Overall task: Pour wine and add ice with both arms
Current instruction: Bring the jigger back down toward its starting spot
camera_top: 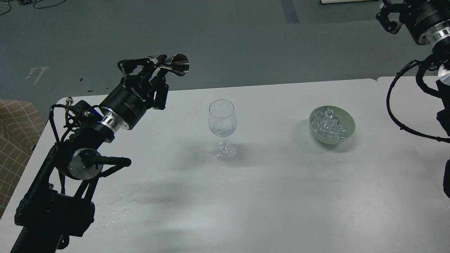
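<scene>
My left gripper (159, 67) is shut on a silver double-cone jigger (179, 64) and holds it up and left of the wine glass (221, 121), clear of the rim, with its mouth facing the camera. The clear stemmed glass stands upright at the table's middle, with a little wine (221, 132) barely visible in the bottom of its bowl. The ice (328, 123) lies heaped in a pale green bowl (348, 130) to the right of the glass. My right gripper (386, 17) is high at the top right corner, far above the bowl; its fingers are not clear.
The white table (281, 182) carries water droplets (123, 207) at the front left. A second white table (404, 95) adjoins on the right. A brown checked seat (14, 133) stands at the left edge. My right arm's cable loops (393, 112) hang over the right side.
</scene>
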Tool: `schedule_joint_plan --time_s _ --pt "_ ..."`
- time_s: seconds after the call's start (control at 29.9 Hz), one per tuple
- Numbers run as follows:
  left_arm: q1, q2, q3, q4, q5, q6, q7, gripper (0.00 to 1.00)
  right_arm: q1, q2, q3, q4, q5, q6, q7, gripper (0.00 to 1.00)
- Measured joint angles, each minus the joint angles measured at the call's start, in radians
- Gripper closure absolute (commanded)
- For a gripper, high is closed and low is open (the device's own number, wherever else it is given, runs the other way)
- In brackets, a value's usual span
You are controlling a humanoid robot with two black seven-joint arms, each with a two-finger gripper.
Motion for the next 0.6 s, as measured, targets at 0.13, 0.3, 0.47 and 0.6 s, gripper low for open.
schedule_joint_plan --time_s 0.13,0.3,0.47,0.6 --pt "0.021 -0.002 -0.048 0.057 -0.149 0.037 -0.003 1.00 -0.001 0.001 -0.005 0.000 -0.002 0.001 -0.002 0.00" --pt "0.002 -0.003 -0.118 0.255 -0.342 0.064 -0.021 1.00 -0.003 0.001 -0.011 -0.003 -0.005 0.000 -0.005 0.00" --pt "-0.089 -0.003 -0.148 0.523 -0.464 0.040 -0.065 1.00 -0.003 0.000 -0.012 -0.015 -0.010 -0.003 -0.006 0.00" --pt "-0.135 -0.001 -0.152 0.649 -0.591 0.006 -0.083 1.00 -0.019 0.000 -0.013 -0.016 -0.013 -0.005 -0.008 0.00"
